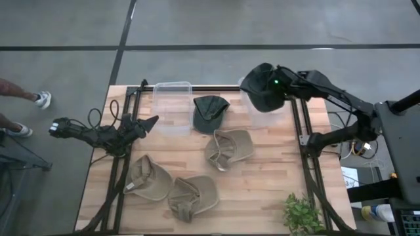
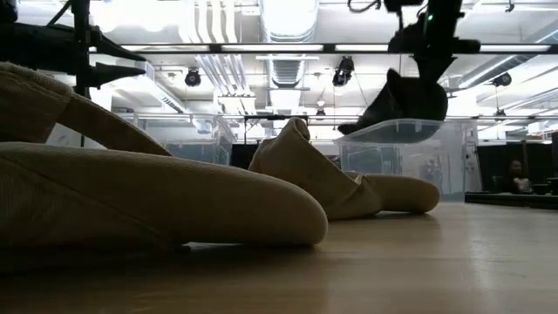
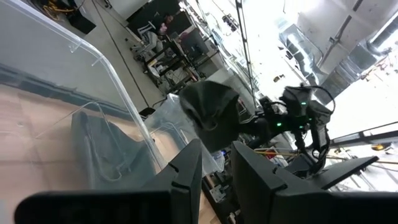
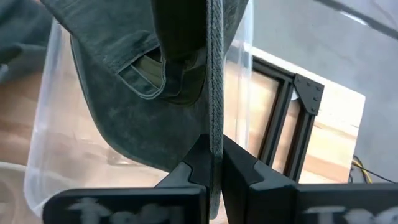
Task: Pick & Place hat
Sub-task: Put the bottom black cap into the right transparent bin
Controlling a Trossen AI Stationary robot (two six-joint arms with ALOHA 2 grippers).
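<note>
Hat (image 4: 124,106): dark green denim, hanging crown-down, brim edge pinched between right gripper (image 4: 214,158) fingers; left gripper (image 3: 214,165) narrowly parted.

The right arm reaches from the table's right edge toward the far side, elbow bent, wrist angled inward. Its right gripper (image 4: 214,163) is pinched tight on the dark hat (image 1: 266,85), whose fabric edge runs up between the two fingers (image 4: 186,168) and hangs beyond them. In the low view the gripper (image 2: 432,52) comes down from above with the hat below it.

The left arm is held up over the table's left side, stretched forward. The left gripper (image 3: 216,163) holds nothing, its fingers (image 3: 186,171) slightly parted.
</note>
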